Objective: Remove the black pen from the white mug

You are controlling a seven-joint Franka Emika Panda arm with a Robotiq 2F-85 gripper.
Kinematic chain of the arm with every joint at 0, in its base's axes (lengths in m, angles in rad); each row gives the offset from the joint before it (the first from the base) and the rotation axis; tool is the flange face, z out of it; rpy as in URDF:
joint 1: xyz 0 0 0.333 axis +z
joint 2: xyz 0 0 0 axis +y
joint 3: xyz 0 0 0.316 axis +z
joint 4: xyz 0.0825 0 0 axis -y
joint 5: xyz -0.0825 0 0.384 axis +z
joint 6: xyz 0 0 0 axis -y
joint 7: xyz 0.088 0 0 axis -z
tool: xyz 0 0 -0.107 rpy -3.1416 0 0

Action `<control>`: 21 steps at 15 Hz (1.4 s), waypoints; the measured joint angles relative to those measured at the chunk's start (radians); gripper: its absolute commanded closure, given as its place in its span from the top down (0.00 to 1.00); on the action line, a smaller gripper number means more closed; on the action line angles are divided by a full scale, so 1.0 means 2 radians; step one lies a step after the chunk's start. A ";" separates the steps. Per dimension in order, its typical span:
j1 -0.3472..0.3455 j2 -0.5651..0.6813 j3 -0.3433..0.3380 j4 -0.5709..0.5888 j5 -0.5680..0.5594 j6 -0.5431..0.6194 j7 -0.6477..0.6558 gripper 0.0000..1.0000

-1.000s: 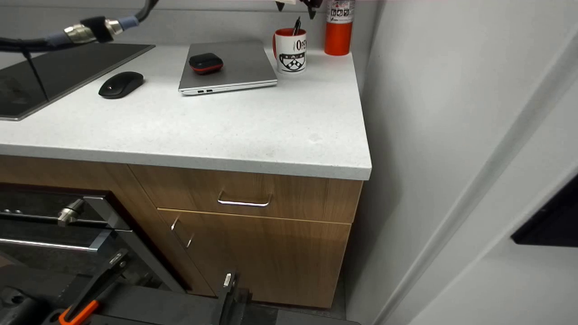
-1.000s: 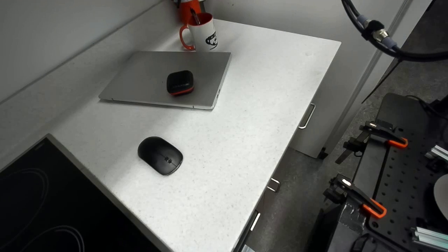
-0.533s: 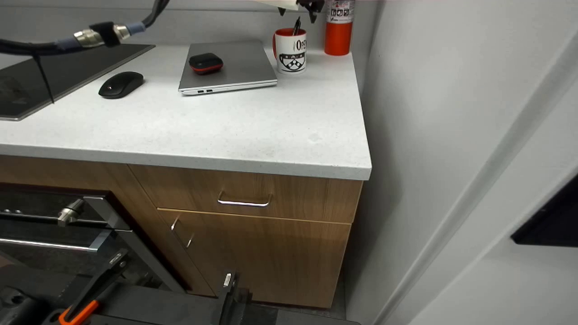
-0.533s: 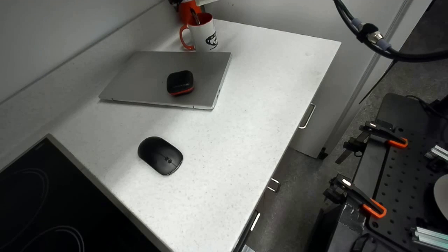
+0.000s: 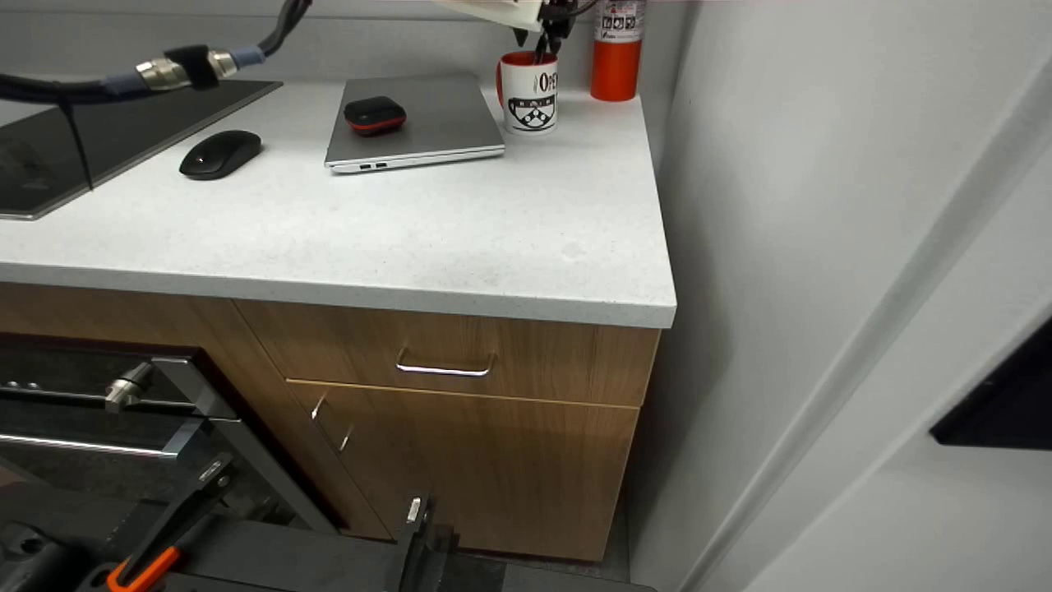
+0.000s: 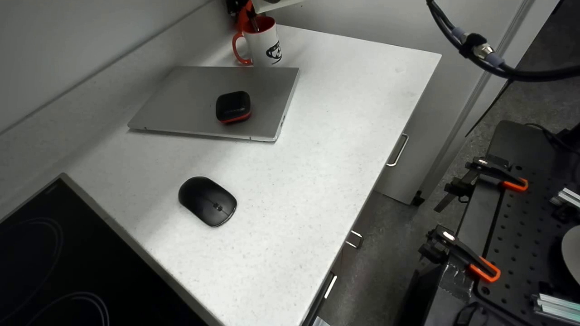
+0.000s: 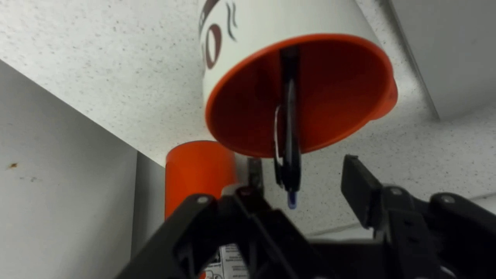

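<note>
The white mug [image 5: 516,86] with its red rim and handle stands upright on the counter, seen in both exterior views. From its mouth sticks the black pen [image 7: 292,155], leaning, its blue-tipped end pointing up toward my gripper [image 7: 303,172]. In the wrist view the jaws stand partly open on either side of the pen's upper end. There is a gap between the pen and each of the fingers [image 7: 360,190]; the left one is closer to it. In an exterior view the gripper [image 5: 537,38] hangs right above the mug. The pen's lower end is hidden inside the mug.
A red cylinder with a white label [image 5: 615,66] stands right behind the mug. Beside the mug lies a closed grey laptop [image 6: 181,104] with a small black case [image 6: 233,106] on it. A black mouse [image 6: 207,201] and a dark cooktop [image 6: 54,253] lie further along.
My gripper has come down toward the mug so that the pen's top is between its fingers. The jaws have drawn closer together. The mug and pen look unmoved.
</note>
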 measured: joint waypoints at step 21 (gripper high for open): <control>-0.040 -0.114 0.031 -0.043 0.031 -0.010 -0.040 0.02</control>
